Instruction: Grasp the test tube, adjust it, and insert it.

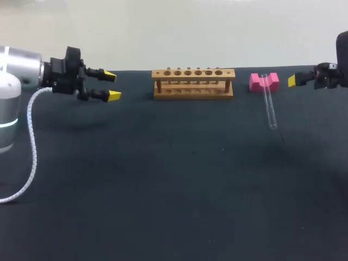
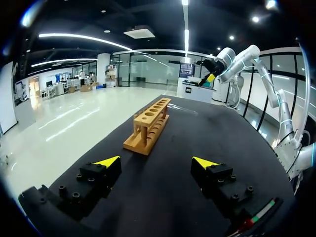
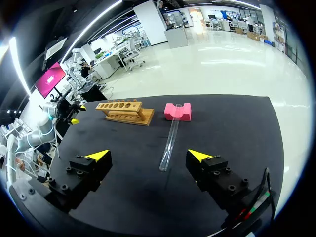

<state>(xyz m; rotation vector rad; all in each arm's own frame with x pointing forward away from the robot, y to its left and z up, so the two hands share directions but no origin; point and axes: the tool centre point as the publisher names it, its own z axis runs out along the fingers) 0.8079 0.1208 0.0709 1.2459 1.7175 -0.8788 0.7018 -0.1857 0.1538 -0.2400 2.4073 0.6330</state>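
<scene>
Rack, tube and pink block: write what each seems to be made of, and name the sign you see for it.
The rack is probably wood: tan, dull, unpainted by its look. The tube is clear glass or plastic, since the dark table shows through it. The block is an even, matte pink, perhaps foam or plastic; its look leaves that open.

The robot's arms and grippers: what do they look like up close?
The left arm is a silver and white tube with a glowing greenish ring and a white ribbed cable looping beside it. The right arm is white too. The left gripper and right gripper are black, bolted blocks, each with two fingers ending in bright yellow wedge tips.
</scene>
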